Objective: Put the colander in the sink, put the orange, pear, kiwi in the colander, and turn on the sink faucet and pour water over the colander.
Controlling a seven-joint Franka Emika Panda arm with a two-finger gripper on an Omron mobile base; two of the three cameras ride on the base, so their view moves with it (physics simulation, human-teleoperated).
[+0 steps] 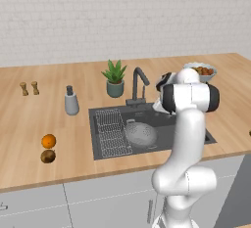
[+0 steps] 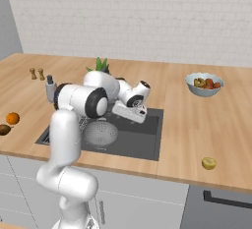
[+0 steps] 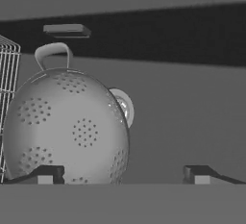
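In the left base view, a wooden counter (image 1: 29, 124) runs under a pale brick wall; the dark sink (image 1: 196, 126) is set into its middle; the grey perforated colander (image 1: 141, 133) lies inside the basin, just beside the wire rack section (image 1: 112, 133) on its left; the dark gooseneck sink faucet (image 1: 139, 82) rises behind the basin, next to a potted plant (image 1: 115, 78); the orange (image 1: 48, 141) sits on the counter well left of the sink, with the brown kiwi (image 1: 47, 156) just in front of it, close or touching; a grey bottle (image 1: 71, 101) and two small shakers (image 1: 29, 88) stand further back on the left; a pale blue bowl of fruit (image 1: 200, 70) sits at the back right; the white arm bends over the right part of the sink and hides the gripper.

In the right base view, the colander (image 2: 100, 133) shows in the basin below the arm's elbow; the hand reaches over the middle of the sink (image 2: 142, 139); the orange (image 2: 13, 118) and kiwi (image 2: 4, 129) lie at the far left edge; the yellowish-green pear (image 2: 209, 163) rests on the counter well right of the sink; the fruit bowl (image 2: 204, 84) sits behind it.

In the hand view, the colander (image 3: 67, 122) lies in the left half, its loop handle pointing up in the picture; the round drain (image 3: 122, 106) peeks out beside it; the gripper (image 3: 120, 175) has its two fingertips (image 3: 45, 175) spread wide apart, holding nothing; one tip overlaps the colander's edge in the picture, though contact cannot be told.
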